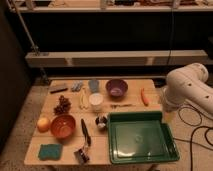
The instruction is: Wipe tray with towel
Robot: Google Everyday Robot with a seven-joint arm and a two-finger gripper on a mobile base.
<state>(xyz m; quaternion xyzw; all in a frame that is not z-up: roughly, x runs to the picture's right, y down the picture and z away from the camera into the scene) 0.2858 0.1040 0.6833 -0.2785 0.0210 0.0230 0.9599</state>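
Note:
The dark green tray [142, 152] lies at the table's front right corner with nothing on it. The towel [76, 86], a small rumpled grey-blue cloth, sits at the back of the table, left of the blue cup [93, 85]. My white arm [186, 89] bulks at the right side of the table. Its gripper [168, 116] hangs down just past the tray's back right corner, open and holding nothing. It is far to the right of the towel.
On the wooden table [130, 102] are a purple bowl [116, 88], carrot [145, 96], white cup [95, 101], small metal cup [101, 121], black brush [85, 134], orange bowl [63, 126], round fruit [43, 124], teal pad [49, 151]. Cables trail on the floor at right.

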